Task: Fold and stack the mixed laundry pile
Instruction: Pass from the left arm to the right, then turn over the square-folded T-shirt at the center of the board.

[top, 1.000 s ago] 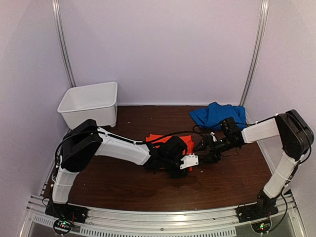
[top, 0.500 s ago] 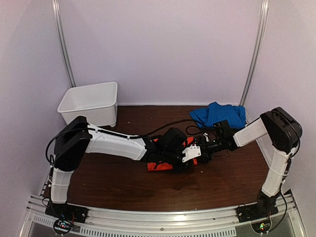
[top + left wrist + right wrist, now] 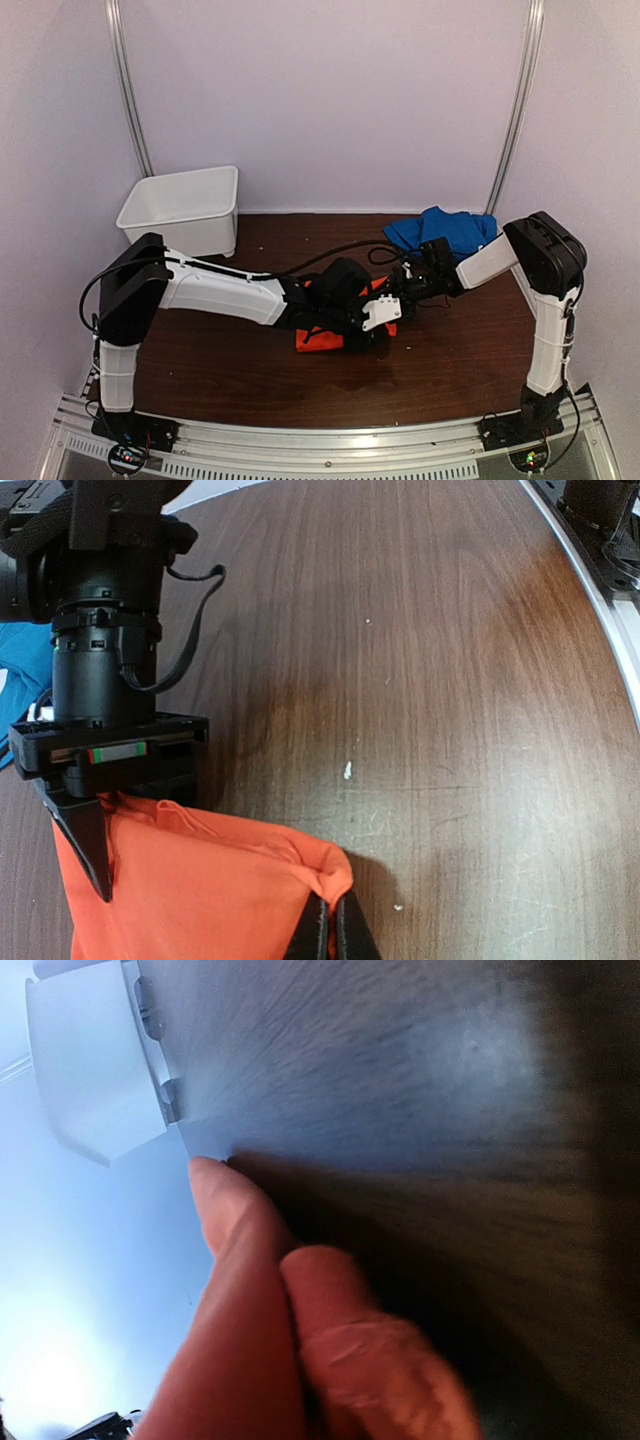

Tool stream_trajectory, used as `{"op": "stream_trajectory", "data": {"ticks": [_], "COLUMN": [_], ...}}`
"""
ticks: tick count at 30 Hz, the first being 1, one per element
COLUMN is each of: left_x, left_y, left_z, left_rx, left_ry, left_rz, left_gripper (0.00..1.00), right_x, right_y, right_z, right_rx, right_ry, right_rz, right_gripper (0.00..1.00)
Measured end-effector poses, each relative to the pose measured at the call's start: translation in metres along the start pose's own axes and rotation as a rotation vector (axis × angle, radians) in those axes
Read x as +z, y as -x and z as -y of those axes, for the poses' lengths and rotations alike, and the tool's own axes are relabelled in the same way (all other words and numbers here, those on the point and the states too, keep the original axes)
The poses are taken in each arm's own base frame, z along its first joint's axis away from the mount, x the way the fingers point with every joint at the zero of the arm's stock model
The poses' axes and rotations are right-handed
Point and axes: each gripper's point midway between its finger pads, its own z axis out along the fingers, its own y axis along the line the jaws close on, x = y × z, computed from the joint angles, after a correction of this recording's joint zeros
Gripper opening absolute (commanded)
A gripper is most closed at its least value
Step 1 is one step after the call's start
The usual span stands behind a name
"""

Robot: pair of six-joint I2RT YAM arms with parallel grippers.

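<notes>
The orange-red T-shirt (image 3: 318, 339) lies bunched at the table's middle, mostly under my left arm. My left gripper (image 3: 331, 930) is shut on a corner of the T-shirt (image 3: 190, 880), its two black fingers pressed together on a pinch of cloth. My right gripper (image 3: 403, 292) meets it from the right. One of its black fingers (image 3: 88, 845) lies along the shirt's other top corner, and blurred orange cloth (image 3: 260, 1340) covers the lower middle of the right wrist view, hiding the jaws. The royal-blue garment (image 3: 445, 230) lies crumpled at the back right.
A white plastic bin (image 3: 185, 208) stands at the back left, also seen as the bin (image 3: 90, 1070) in the right wrist view. Bare brown table (image 3: 450, 700) stretches in front of the grippers. The metal rail (image 3: 330, 440) runs along the near edge.
The right arm has drawn in to the left and its gripper has closed in on the shirt's corner. The left gripper, still holding the cloth, has risen slightly.
</notes>
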Motion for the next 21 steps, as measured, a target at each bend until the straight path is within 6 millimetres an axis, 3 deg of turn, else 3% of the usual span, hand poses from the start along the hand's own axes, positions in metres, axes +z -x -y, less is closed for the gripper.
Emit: {"op": "stream_trajectory", "data": {"ticks": [3,6,10,12,16,21], "left_x": [-0.002,-0.008,-0.034,-0.050,-0.094,-0.151], "left_y": [-0.004,-0.003,0.001,0.003,-0.011,-0.060], "left_z": [0.002,0.002,-0.006,-0.016,-0.055,-0.100], "left_rx": [-0.003,-0.030,-0.113,-0.175,-0.356,-0.580], "left_ry": [-0.005,0.003,0.047,0.081,0.186,0.343], "left_rz": [-0.008,0.000,0.013,0.026,0.045,0.040], "left_gripper": [0.19,0.42,0.58,0.62,0.64,0.65], "right_x": [0.002,0.000,-0.014,-0.025,-0.060,-0.126], "right_y": [0.006,0.011,0.036,0.054,0.089,0.116], "right_z": [0.002,0.004,-0.009,-0.031,-0.097,-0.197], "right_rx": [-0.006,-0.028,-0.103,-0.187,-0.423,-0.750], "right_ry": [-0.036,-0.076,-0.152,-0.181,-0.271,-0.422], "right_rz": [0.009,0.016,0.061,0.092,0.194,0.415], "right_gripper": [0.00,0.00,0.00,0.00,0.00,0.00]}}
